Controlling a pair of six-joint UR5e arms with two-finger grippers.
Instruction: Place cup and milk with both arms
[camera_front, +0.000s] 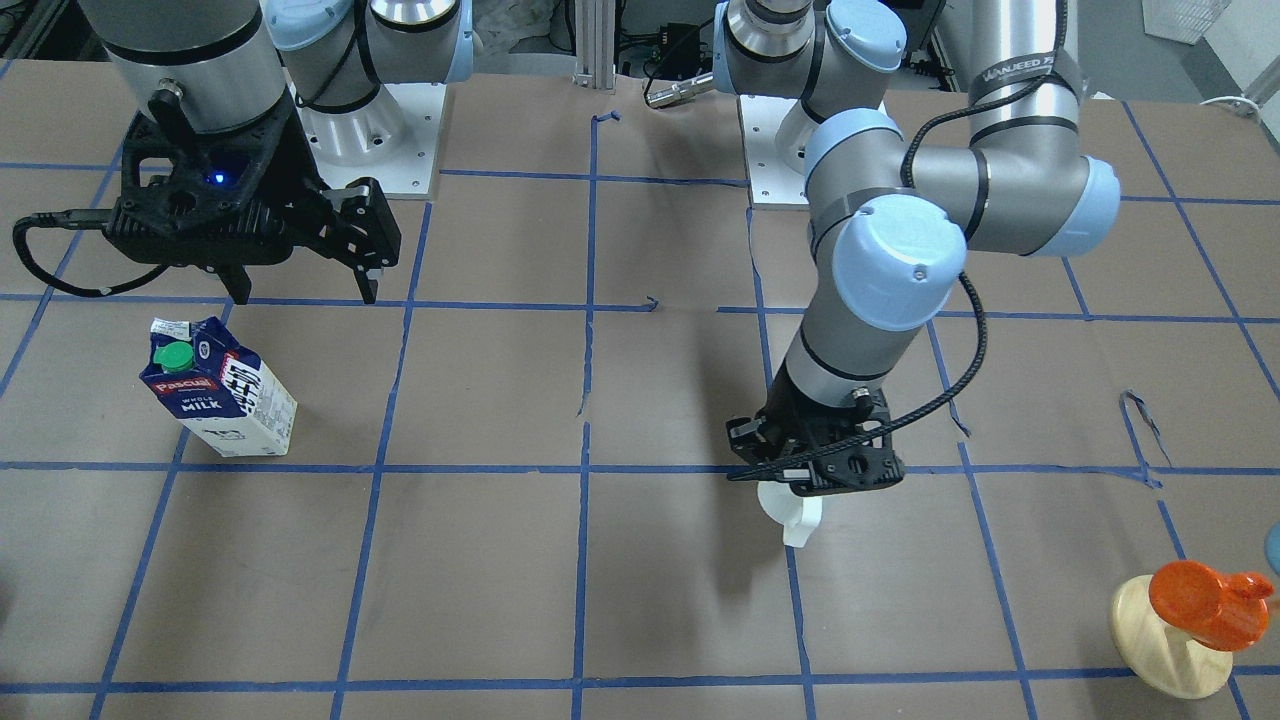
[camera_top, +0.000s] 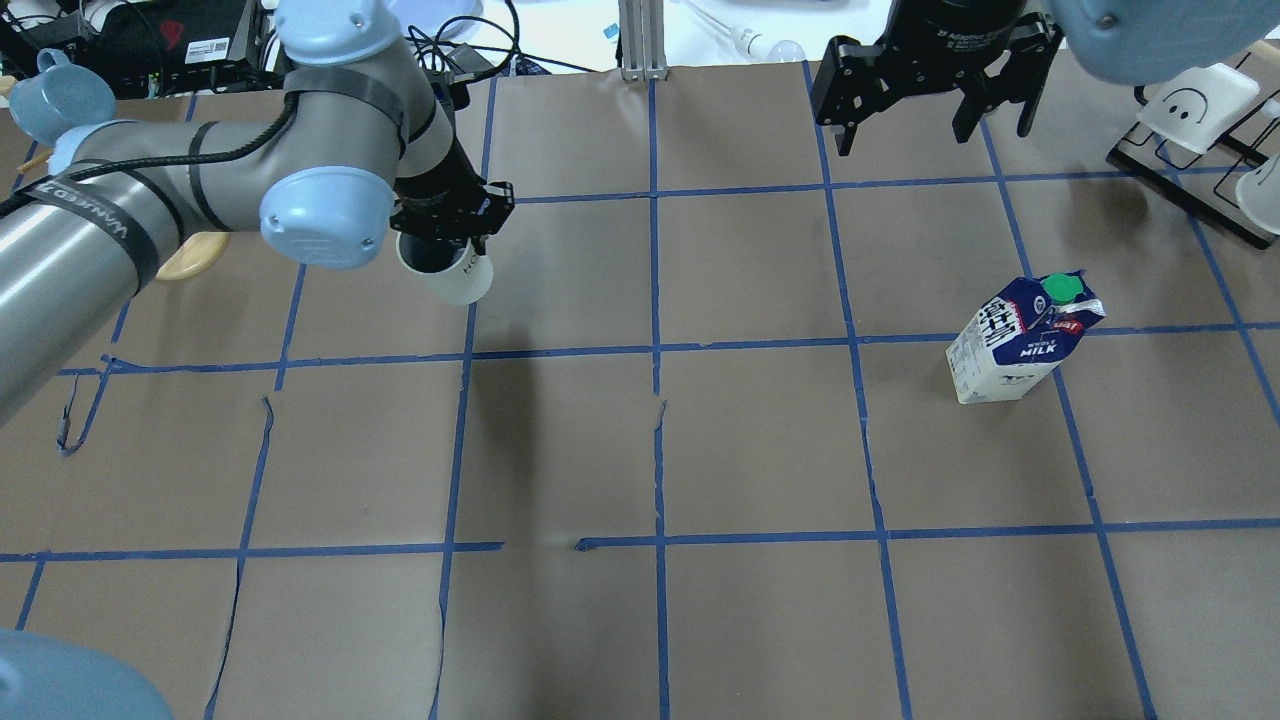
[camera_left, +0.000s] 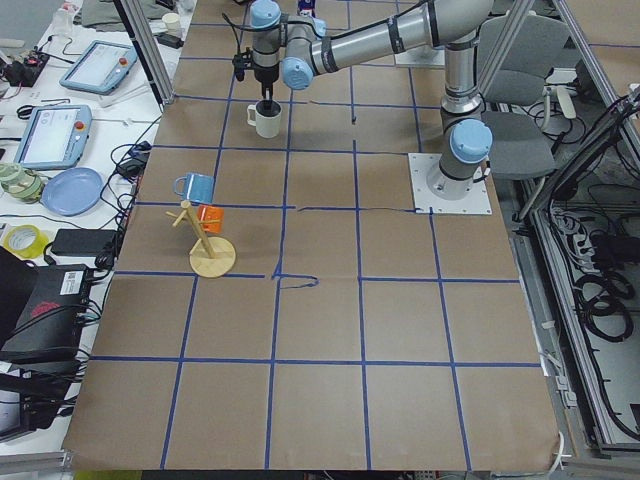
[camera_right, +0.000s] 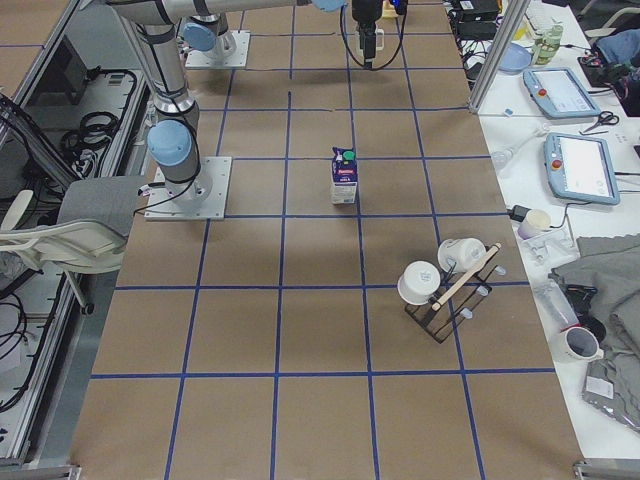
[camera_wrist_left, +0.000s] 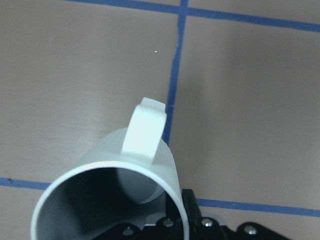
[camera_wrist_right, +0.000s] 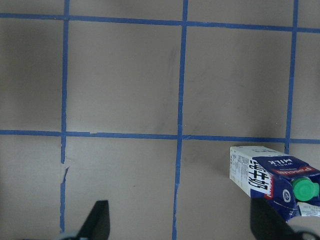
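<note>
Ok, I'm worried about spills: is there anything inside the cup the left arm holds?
In the left wrist view the dark inside of the cup looks empty where it shows. Its nearest part is hidden behind the left pincer and the frame edge.

Robotics lab: tape-gridded table (camera_left: 320, 320), teach pendants (camera_left: 52, 135), loose cables (camera_left: 600, 290)

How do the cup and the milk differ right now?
The cup is gripped at its rim by the left gripper; the milk stands free, the open right gripper clear of it. The cup is round and white, dark inside; the milk is a boxy blue-and-white carton with a green cap. Both are small containers.
</note>
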